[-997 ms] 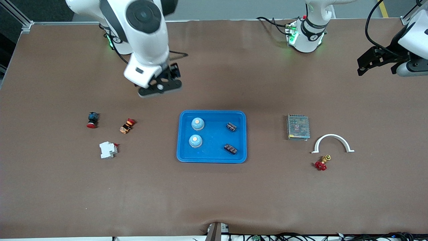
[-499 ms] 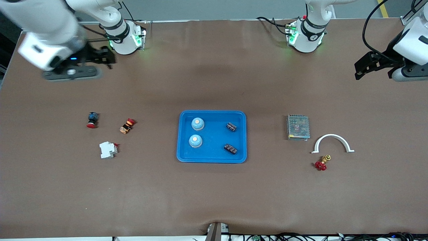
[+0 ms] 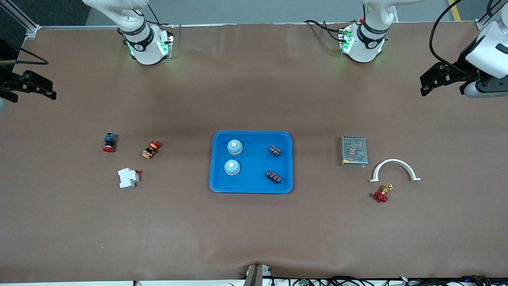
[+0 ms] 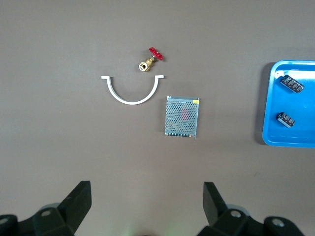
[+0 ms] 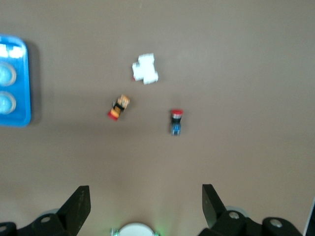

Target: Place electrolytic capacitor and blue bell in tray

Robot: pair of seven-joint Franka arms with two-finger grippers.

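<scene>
Tray (image 3: 251,186): mid-table, holds two bells (image 3: 234,147) and two capacitors (image 3: 274,150); task looks complete.
Left pincer (image 4: 145,204): spread, empty, over its table end.
Right pincer (image 5: 142,204): spread, empty, over its end.

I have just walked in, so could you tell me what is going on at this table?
Nothing is being handled right now. The blue tray holds two blue bells and two capacitor blocks. The right gripper and the left gripper both hang open and empty over bare table at their own ends, the left one apparently waiting, the right one still drawing back.
</scene>
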